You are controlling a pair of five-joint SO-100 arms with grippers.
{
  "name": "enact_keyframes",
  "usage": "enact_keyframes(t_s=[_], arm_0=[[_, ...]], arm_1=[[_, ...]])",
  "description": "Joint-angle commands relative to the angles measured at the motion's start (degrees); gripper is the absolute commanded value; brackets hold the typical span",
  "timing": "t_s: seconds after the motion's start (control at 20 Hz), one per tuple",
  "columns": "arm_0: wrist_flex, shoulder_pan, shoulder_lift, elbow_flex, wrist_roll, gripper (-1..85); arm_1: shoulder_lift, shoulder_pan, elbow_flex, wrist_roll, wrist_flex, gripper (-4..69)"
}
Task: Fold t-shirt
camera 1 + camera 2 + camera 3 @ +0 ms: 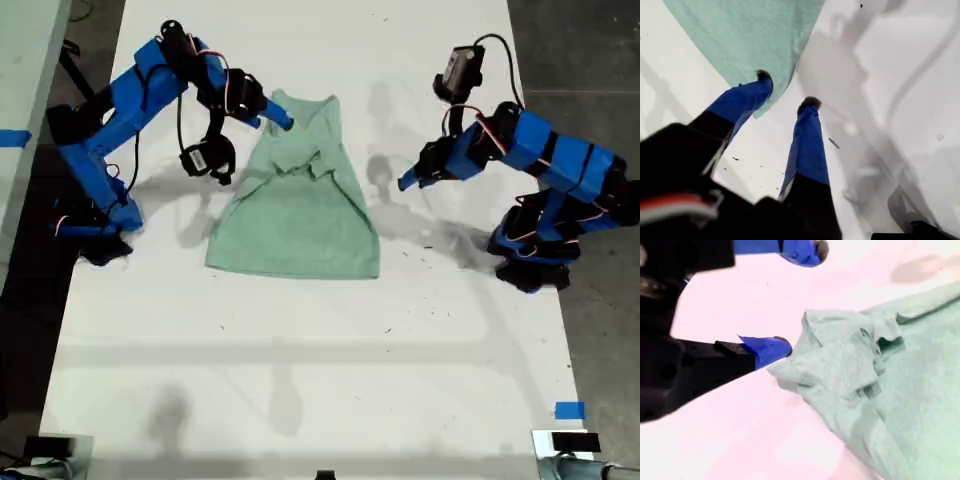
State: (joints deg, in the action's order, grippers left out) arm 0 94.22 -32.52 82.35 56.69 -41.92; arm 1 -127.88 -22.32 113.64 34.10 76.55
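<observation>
The lower half of the exterior view is bare white table (300,380). Above it, in the upper middle of the frame, the t-shirt (300,215) lies flat with its hem spread wide. The first gripper (405,182) hovers open just off the shirt's edge on the exterior view's right. Farther up, the second gripper (283,121) is open, one jaw touching the bunched shoulder. The sleeves look tucked inward but rumpled. Judging by this, the lengthwise fold remains.
</observation>
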Motion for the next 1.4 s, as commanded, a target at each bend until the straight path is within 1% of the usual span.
enact_keyframes(t_s=[0.0, 0.1, 0.3, 0.55, 0.7, 0.9, 1.2, 1.25, 1.3, 1.35], arm_0=[[-3.52, 5.27, 15.56, 14.5, 2.11, 29.6], [-7.29, 8.17, 23.82, 26.1, 4.39, 28.9], [-12.74, 14.06, 32.52, 42.63, 9.93, 28.4], [-18.72, 20.21, 34.89, 52.65, 15.91, 27.9], [-20.13, 21.97, 34.63, 53.88, 17.75, 27.8], [-21.09, 22.24, 34.72, 54.67, 18.11, 27.4], [-21.36, 21.53, 34.72, 54.76, 18.19, 26.9], [-21.45, 21.45, 34.8, 54.76, 18.19, 26.8], [-21.45, 21.27, 34.8, 54.76, 18.19, 26.7], [-21.45, 21.18, 34.8, 54.84, 18.19, 26.6]], arm_1=[[-1.49, 2.99, -0.88, 1.23, -2.46, 23.7], [-0.26, 4.83, -0.09, 1.76, -4.13, 24.8], [5.36, 8.09, 2.81, 3.43, -10.81, 26.4], [17.31, 10.81, 4.66, 4.39, -20.83, 27.9], [22.76, 12.13, 6.06, 3.52, -26.19, 28.0], [24.96, 13.27, 11.07, 1.58, -33.57, 26.9], [27.6, 14.68, 13.97, -0.26, -38.58, 23.9], [28.39, 14.77, 13.97, -0.35, -39.2, 21.9], [29.09, 14.85, 13.97, -0.53, -39.73, 15.3], [29.71, 14.94, 13.71, -0.7, -39.81, 4.8]])
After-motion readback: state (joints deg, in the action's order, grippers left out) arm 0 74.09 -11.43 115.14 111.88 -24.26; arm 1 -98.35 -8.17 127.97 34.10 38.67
